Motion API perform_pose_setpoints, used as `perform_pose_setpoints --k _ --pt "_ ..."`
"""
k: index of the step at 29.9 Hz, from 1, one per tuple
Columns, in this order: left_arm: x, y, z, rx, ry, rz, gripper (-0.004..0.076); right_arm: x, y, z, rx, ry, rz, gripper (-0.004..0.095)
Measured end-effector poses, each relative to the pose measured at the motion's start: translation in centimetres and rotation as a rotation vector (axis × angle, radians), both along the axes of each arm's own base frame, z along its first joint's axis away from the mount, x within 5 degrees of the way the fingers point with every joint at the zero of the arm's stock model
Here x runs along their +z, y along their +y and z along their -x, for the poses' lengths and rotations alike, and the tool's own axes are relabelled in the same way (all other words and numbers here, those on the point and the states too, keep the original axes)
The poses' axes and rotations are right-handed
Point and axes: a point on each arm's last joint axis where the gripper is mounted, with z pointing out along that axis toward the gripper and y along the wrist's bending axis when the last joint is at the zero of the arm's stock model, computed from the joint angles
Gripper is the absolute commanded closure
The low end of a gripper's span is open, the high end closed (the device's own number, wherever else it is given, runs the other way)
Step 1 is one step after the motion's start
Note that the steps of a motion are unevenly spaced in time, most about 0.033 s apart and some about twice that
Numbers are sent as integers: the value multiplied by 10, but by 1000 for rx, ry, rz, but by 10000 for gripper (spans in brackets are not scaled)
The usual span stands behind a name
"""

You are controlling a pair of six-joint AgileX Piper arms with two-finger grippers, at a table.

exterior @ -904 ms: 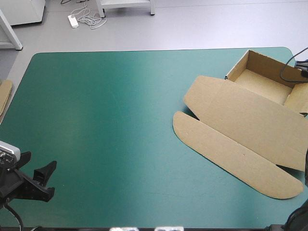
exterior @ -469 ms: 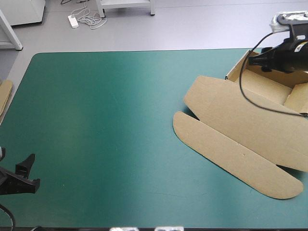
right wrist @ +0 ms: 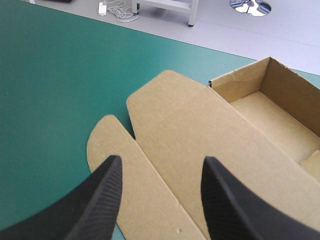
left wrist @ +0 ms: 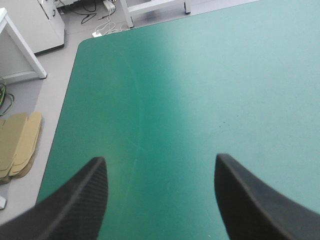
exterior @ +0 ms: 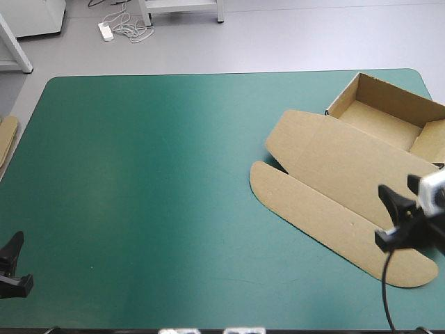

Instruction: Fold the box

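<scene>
Right end effector (exterior: 389, 217) hangs half open and empty above the lid (exterior: 334, 163). Left end effector (exterior: 19, 263), open wider and empty, sits at the surface's (exterior: 153, 174) near left corner, well apart from the box (exterior: 348, 174). Box lies far right. Tray (exterior: 386, 115) walls look raised and tucked, so that part seems done. Lid and rounded flap (exterior: 327, 223) lie flat, unfolded.

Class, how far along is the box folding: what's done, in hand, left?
Done: the brown cardboard box has its tray walls raised. In hand: nothing; the right end effector hovers open above the flat lid, the left end effector open over the teal-green cover. Left: lid and rounded flap lie unfolded.
</scene>
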Motion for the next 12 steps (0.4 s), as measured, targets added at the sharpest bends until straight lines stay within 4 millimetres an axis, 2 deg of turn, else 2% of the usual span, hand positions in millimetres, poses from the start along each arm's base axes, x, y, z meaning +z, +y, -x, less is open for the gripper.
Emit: perform_pose_setpoints --k 3,5,12 --pt "-3 -1 8 -40 -9 32 297 -20 -14 34 3 -66 -10 464" --pt "-13 -4 11 -82 10 43 297 -31 -22 52 9 -105 -8 476" --pt "-65 -8 14 -124 97 56 314 -61 -32 87 66 -187 8 480"
